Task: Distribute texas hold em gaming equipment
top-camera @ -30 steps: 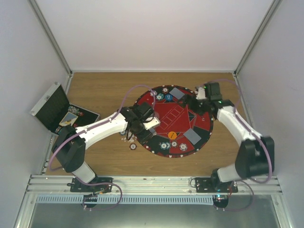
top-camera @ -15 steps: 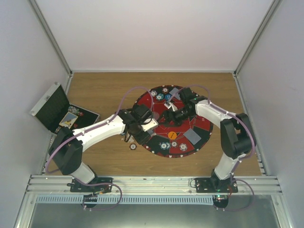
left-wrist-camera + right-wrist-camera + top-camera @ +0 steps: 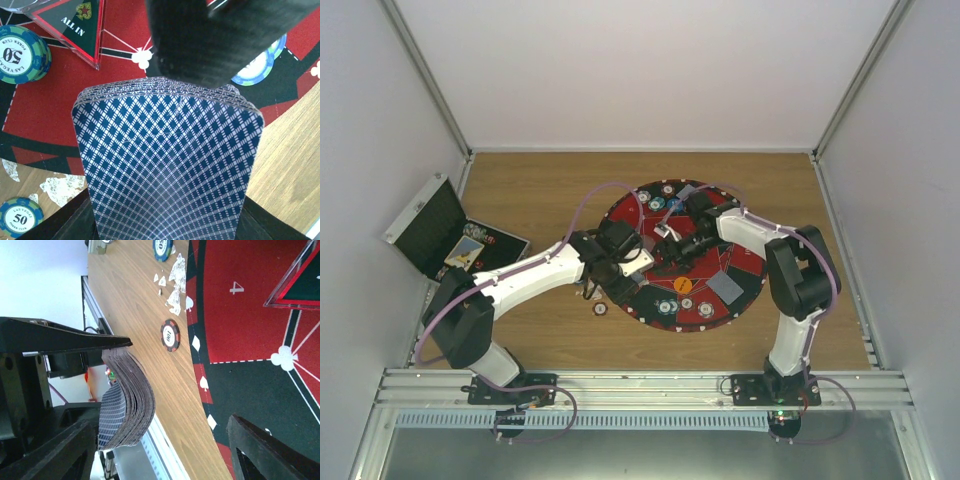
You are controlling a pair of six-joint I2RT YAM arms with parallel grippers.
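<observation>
One deck of blue-checked cards [image 3: 167,165] sits clamped in my left gripper [image 3: 628,263] over the red mat [image 3: 42,107] at its left edge, near a teal chip [image 3: 20,54]; just right, my right gripper [image 3: 672,244] faces that deck, fingers spread apart

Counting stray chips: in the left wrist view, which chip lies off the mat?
The teal 50 chip, bottom left, on bare wood; the green chip and blue chip sit on the mat.
</observation>
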